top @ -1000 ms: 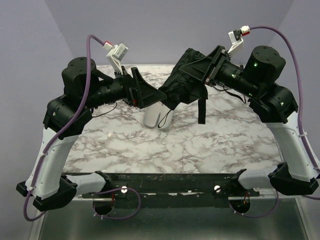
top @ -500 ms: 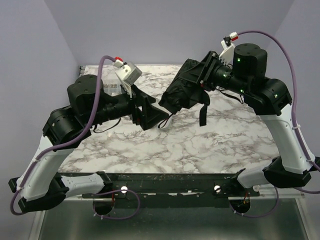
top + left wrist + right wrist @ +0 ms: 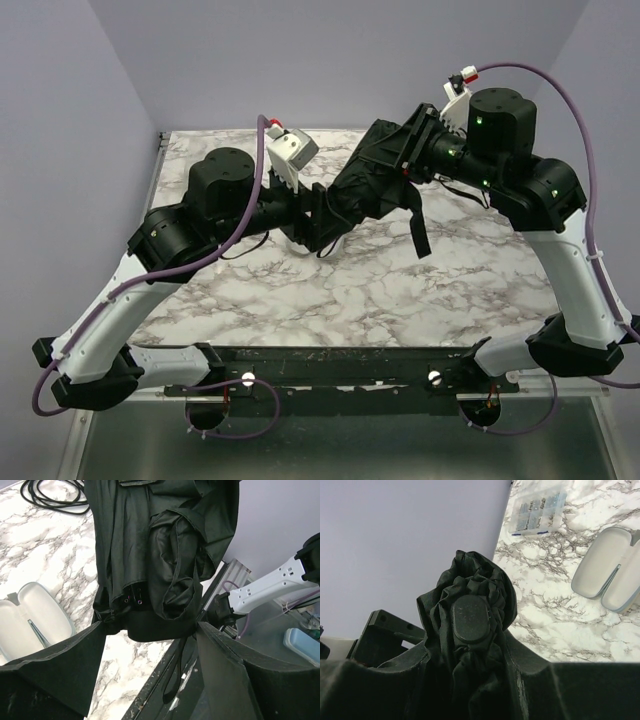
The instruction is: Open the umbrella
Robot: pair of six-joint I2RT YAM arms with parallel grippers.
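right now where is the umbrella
Top view: the umbrella hangs over the back middle of the table, held near one end by the right end effector, its other end between the spread fingers of the left end effector.

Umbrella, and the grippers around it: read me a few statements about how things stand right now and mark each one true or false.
1. The right gripper holds the umbrella up off the table. True.
2. The umbrella's canopy is spread out. False: it hangs folded and bunched.
3. The left gripper has a finger on each side of the umbrella's lower end. True.
4. The white case on the table is closed. False: it lies open.
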